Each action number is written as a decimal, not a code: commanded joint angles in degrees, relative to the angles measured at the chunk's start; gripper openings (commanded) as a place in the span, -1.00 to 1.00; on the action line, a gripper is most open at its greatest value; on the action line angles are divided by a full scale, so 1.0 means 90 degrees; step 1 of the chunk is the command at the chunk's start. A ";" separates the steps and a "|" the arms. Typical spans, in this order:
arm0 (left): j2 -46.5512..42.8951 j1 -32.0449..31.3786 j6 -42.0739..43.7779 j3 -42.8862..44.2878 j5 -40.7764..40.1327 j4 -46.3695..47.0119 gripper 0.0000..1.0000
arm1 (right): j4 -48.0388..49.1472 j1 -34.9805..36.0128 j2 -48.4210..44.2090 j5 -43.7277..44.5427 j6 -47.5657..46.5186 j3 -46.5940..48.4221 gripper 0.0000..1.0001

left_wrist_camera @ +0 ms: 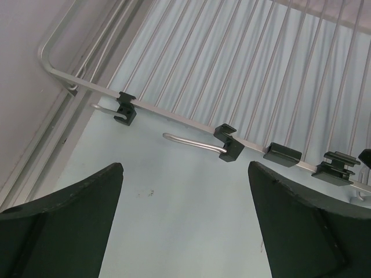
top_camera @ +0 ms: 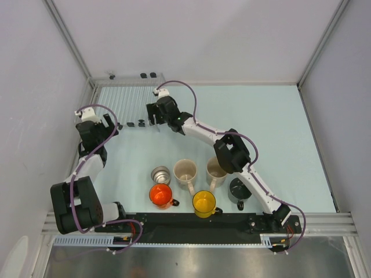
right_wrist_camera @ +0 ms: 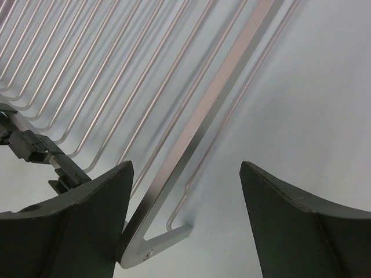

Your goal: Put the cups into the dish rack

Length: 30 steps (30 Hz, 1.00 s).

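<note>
**Top view.**
- The flat silver wire dish rack [top_camera: 124,103] lies in the far left corner of the pale blue table [top_camera: 278,145].
- All six cups stand on the table close to the arm bases, well apart from the rack.
- Far row, left to right: shiny steel cup [top_camera: 161,175], first beige mug [top_camera: 185,170], second beige mug [top_camera: 215,168].
- Near row: orange mug [top_camera: 161,196], yellow mug [top_camera: 204,202]. The dark grey mug [top_camera: 239,189] stands to their right, beside the right arm.
- The left gripper [top_camera: 109,123] sits at the rack's near left edge. The right gripper [top_camera: 153,113] sits at its near right corner.

**Left wrist view.**
- Left gripper [left_wrist_camera: 185,168]: jaws spread wide, grasping nothing, with bare table between the dark fingers [left_wrist_camera: 75,226].
- The rack's near edge [left_wrist_camera: 232,58] runs just beyond the fingertips. It carries small black clips [left_wrist_camera: 229,143].
- A thin wire hook [left_wrist_camera: 185,140] juts out from that edge over the table.

**Right wrist view.**
- Right gripper [right_wrist_camera: 185,168]: jaws released and wide apart, holding nothing.
- The rack's corner frame [right_wrist_camera: 191,145] lies under the gap between the fingers, nearer the left finger [right_wrist_camera: 75,226].
- I cannot tell whether that finger touches the frame.
- Several black clips show at the left.
</note>
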 commanded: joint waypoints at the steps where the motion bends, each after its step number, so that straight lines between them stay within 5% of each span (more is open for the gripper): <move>1: -0.0200 0.0027 -0.0106 -0.0044 0.0155 0.0306 0.89 | 0.0230 0.0031 -0.0153 0.0324 -0.0118 0.0224 0.44; 11: -0.0200 0.0027 -0.0096 -0.0074 0.0214 0.0364 0.90 | 0.0005 0.0031 -0.0134 0.1184 -0.0626 0.0283 0.01; 18: -0.0171 0.0037 -0.0086 -0.0074 0.0165 0.0374 0.89 | -0.0034 -0.0086 -0.0251 0.1263 -0.0529 0.0059 -1.00; 30: 0.1547 0.0134 -0.0135 0.1732 -0.2228 -0.0856 0.88 | 0.0171 -0.0330 -0.0876 0.0980 -0.0236 -0.1172 -1.00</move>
